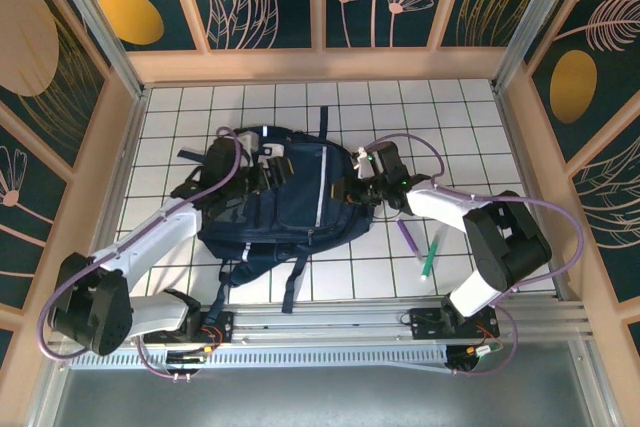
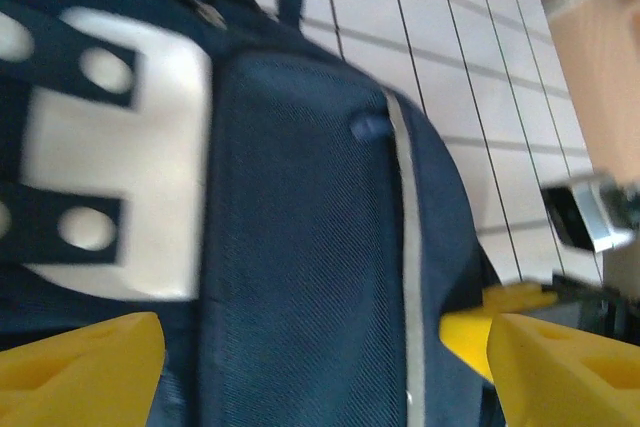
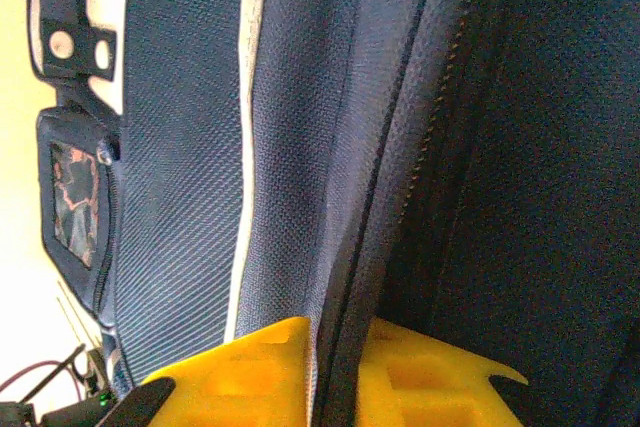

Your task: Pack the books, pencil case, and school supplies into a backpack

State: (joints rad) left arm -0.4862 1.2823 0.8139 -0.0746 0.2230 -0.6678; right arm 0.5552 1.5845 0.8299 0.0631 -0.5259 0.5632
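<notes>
1. The backpack (image 1: pixel 290 212) lies flat in the middle of the table (image 1: pixel 480 147). It is big and dark blue with a light stripe, and its long way runs from 9 to 3 o'clock.
2. The right gripper (image 1: pixel 357 190) is at the bag's 3 o'clock edge, pinching a fold by the zipper.
3. The left gripper (image 1: pixel 265 162) hovers near the bag's 11 o'clock corner, fingers spread wide.
4. The purple pen (image 1: pixel 409 237) and green pen (image 1: pixel 429 257) lie outside the bag, at 4 o'clock from the right gripper. That arm is nearer.
</notes>
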